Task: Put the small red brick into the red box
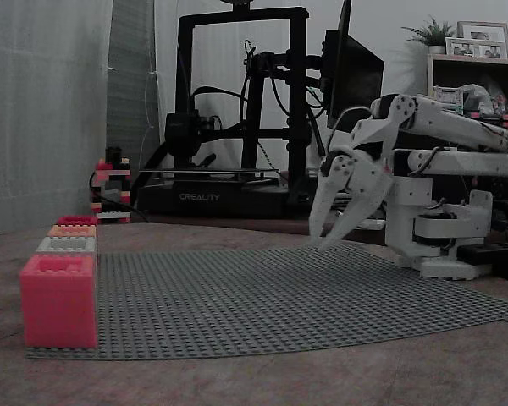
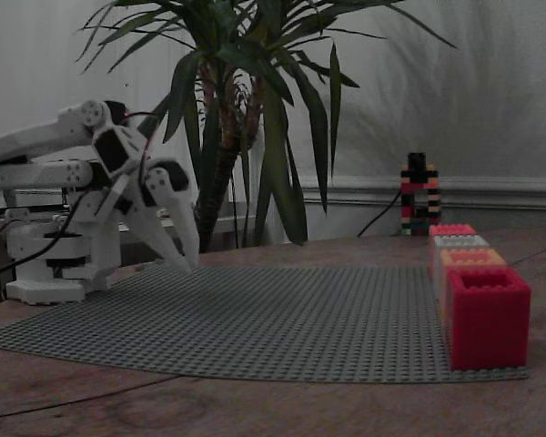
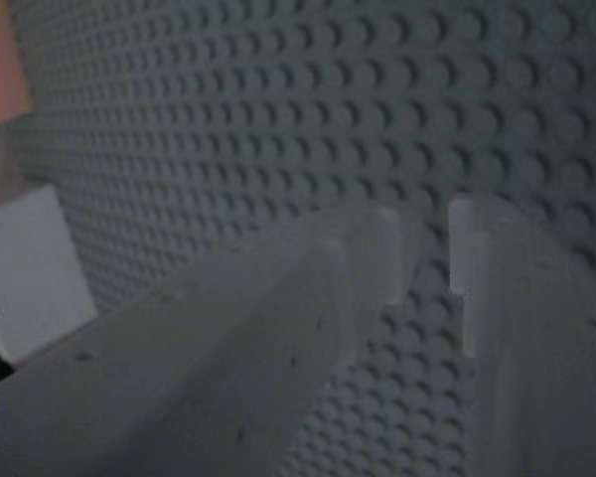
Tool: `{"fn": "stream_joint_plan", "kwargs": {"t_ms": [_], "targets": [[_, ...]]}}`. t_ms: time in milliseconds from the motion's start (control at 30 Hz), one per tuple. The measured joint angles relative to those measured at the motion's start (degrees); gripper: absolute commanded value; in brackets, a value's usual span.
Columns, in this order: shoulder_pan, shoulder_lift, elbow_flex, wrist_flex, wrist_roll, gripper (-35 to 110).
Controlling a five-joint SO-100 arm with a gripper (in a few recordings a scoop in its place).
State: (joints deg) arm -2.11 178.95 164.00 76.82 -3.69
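While the hand (image 1: 324, 241) hangs nearly closed and empty just above the grey mat (image 1: 279, 296), open it wider, then find the brick.

grey studded baseplate (image 1: 279, 296) across the brown table (image 1: 237, 381), big pink-red box (image 1: 59, 300) at the baseplate's near corner, pale orange box (image 2: 471, 259) and grey box (image 2: 460, 242) in line behind it, black 3d printer (image 1: 237, 110) beyond the baseplate, potted palm (image 2: 255, 109), small multicoloured brick tower (image 2: 419, 196) past the baseplate's far edge
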Motion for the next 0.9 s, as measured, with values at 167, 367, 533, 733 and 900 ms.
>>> {"fn": "stream_joint_plan", "kwargs": {"t_ms": [167, 367, 533, 733, 900], "targets": [[-0.9, 4.3, 0.0, 2.3, 0.9, 0], [-1.2, 4.9, 0.4, 2.5, 1.2, 0], [-1.2, 4.9, 0.4, 2.5, 1.2, 0], [-1.2, 4.9, 0.4, 2.5, 1.6, 0], [-1.2, 4.9, 0.4, 2.5, 1.8, 0]]}}
